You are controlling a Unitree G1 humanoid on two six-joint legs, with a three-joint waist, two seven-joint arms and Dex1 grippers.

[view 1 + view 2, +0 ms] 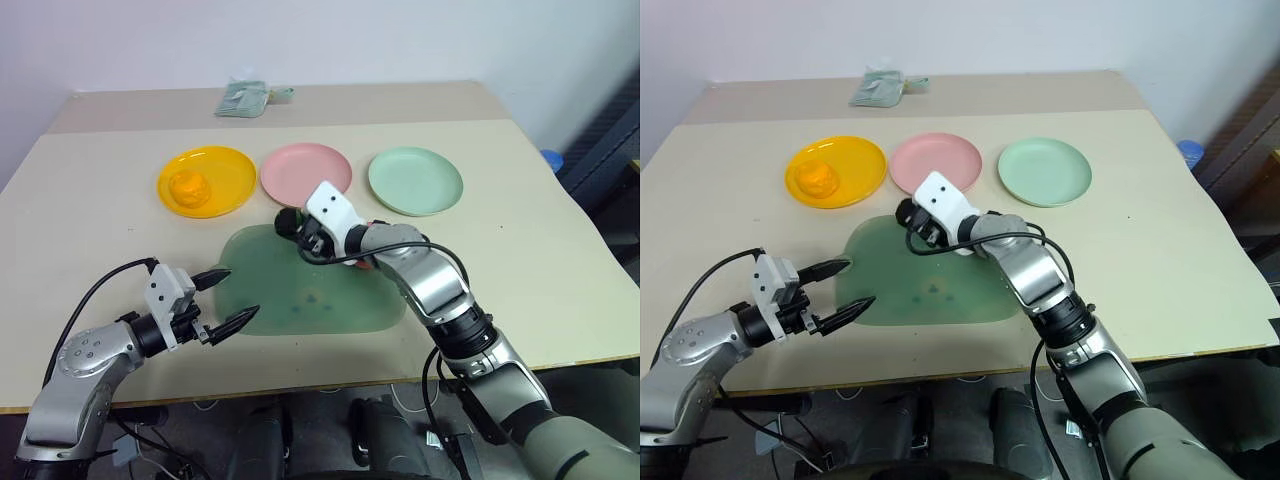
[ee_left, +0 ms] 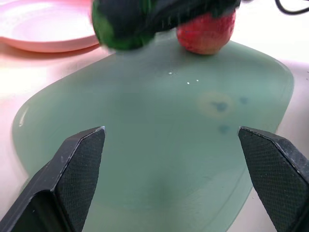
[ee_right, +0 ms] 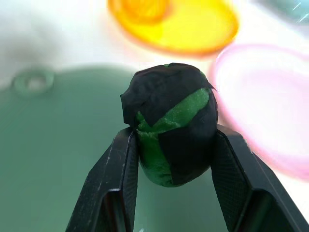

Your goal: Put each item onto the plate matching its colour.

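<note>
Right now, right gripper (image 3: 169, 145) pinching the green-black ball (image 3: 170, 123), one black finger on each side, above the far edge of the green mat (image 1: 300, 295). Ball mostly uncovered left of the white wrist housing from the head views; a dark round shape showing (image 1: 288, 222). Red apple (image 2: 206, 32) just right of the gripper on the mat's far right part, largely hidden behind the right arm from above and cut off at the top from the left wrist; probably resting on the mat, though contact hard to confirm.

Left gripper (image 1: 228, 297) spread wide, holding nothing, at the mat's near left edge, tips pointing right across the mat.

Farther off, three plates in a row: yellow-orange plate (image 1: 230, 172) at left with the orange fruit (image 1: 187, 187) sitting in it; pink plate (image 1: 300, 163) in the middle, just beyond the held ball, bare; mint green plate (image 1: 415, 180) at right, bare. Crumpled greenish packet (image 1: 245, 98) at the far edge of the table (image 1: 90, 200), too small to identify.
</note>
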